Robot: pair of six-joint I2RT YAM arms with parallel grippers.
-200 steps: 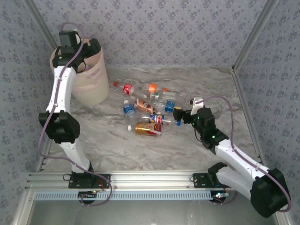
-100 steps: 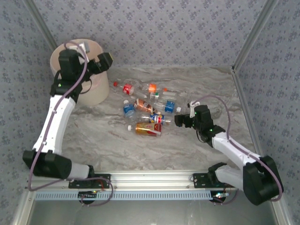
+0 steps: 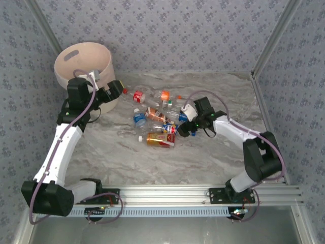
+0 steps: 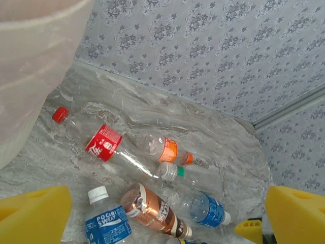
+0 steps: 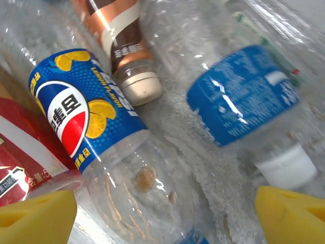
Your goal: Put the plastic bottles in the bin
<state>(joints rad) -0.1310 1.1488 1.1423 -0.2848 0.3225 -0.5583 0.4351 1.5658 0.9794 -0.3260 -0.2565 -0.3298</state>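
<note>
The plastic bottles [image 3: 157, 118] lie on their sides in a loose heap in the middle of the counter [image 3: 218, 96]. We judge them light, thin-walled and slick, likely to roll or squirt away, so we would take them across the labelled middle. The blue-labelled bottle [image 5: 86, 114] sits between the spread pads of the right tool [image 5: 162, 213], which is not clamped on it. The left tool [image 4: 165, 218], also spread and empty, hovers beside the bin [image 3: 63, 76].
</note>
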